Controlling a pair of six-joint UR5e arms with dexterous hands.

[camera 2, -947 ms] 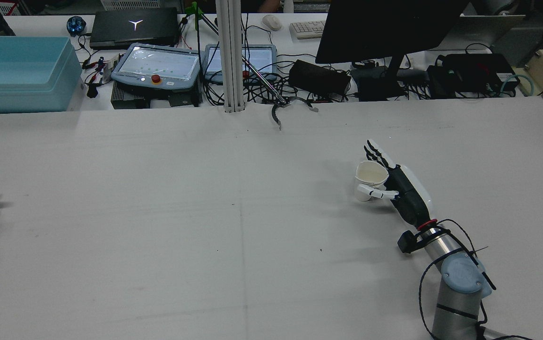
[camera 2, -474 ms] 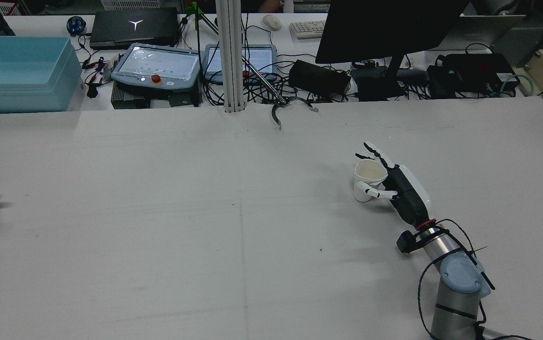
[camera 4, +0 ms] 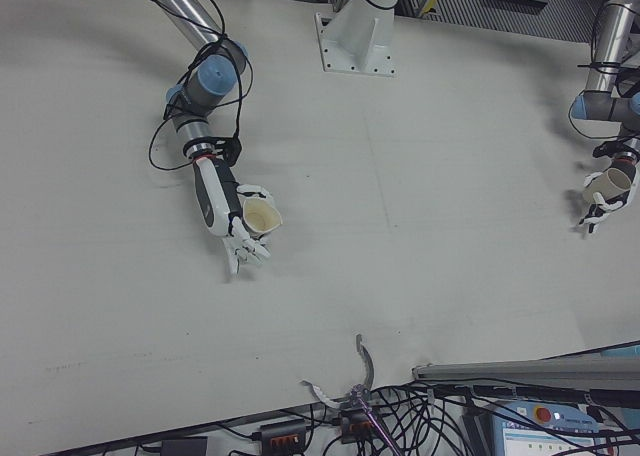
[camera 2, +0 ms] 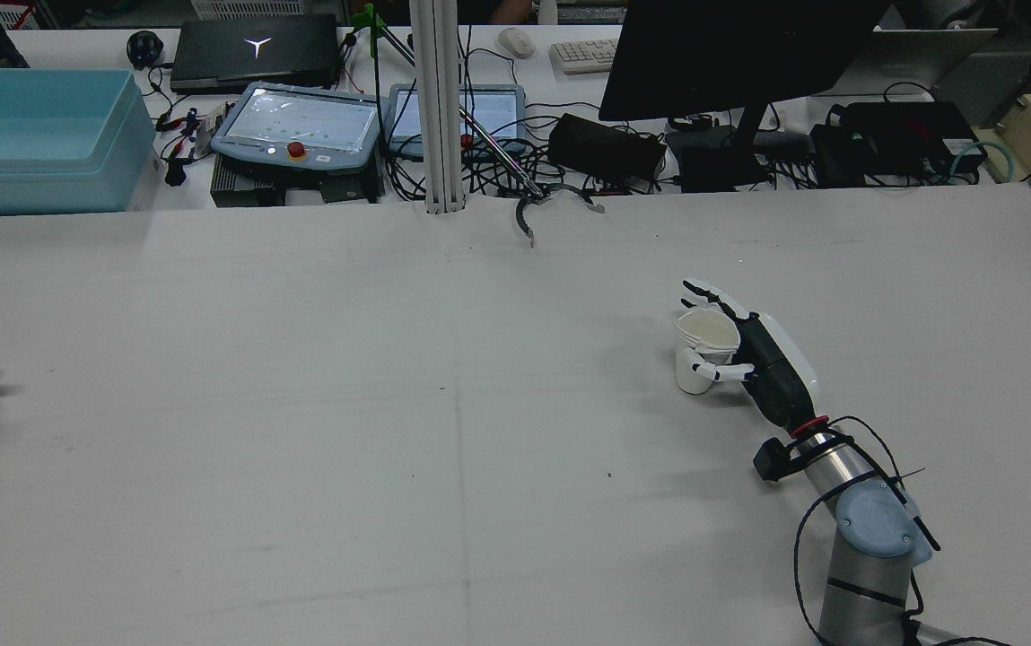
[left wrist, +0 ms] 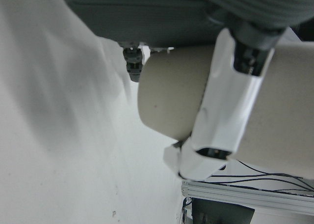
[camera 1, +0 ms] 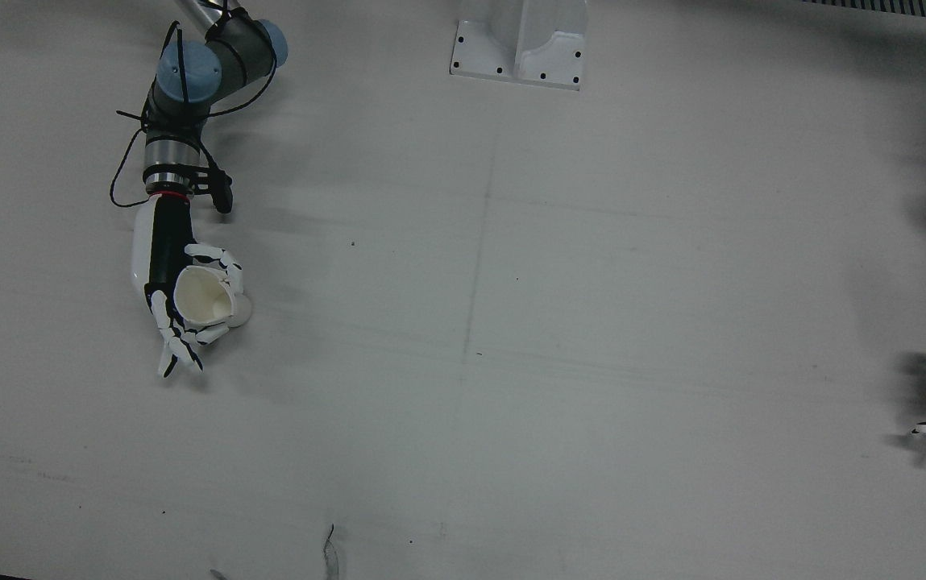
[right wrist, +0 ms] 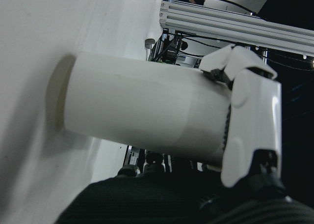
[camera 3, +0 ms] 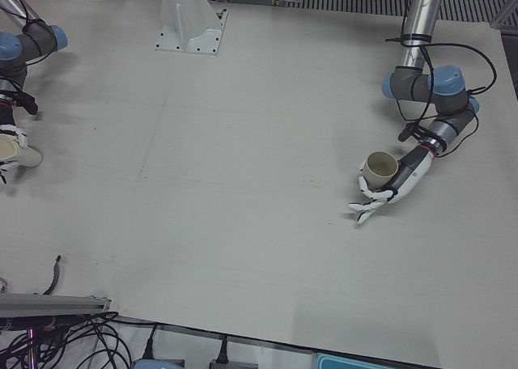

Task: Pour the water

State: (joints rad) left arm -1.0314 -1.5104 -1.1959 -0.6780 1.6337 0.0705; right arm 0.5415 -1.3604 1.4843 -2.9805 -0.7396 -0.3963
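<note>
Your right hand's fingers (camera 1: pixel 217 258) are closing around the white cup (camera 1: pixel 203 298), thumb on one side and the rest still partly extended, so the right hand (camera 4: pixel 235 226) is not yet clamped on it, with the base resting on the surface (camera 2: pixel 443 431) toward the robot's right edge. Your left hand (camera 3: pixel 387 187) has its fingers (camera 3: pixel 363 209) closed around the beige cup (camera 3: pixel 378 169), near the robot's left edge.

These 2 cups look like thin paper: light, easily crushed, and smooth enough to slip. Hold each around the middle of the wall, below the rim, with gentle pressure. I can't tell whether either holds water. The cups sit well apart, so bring them together before tipping.
</note>
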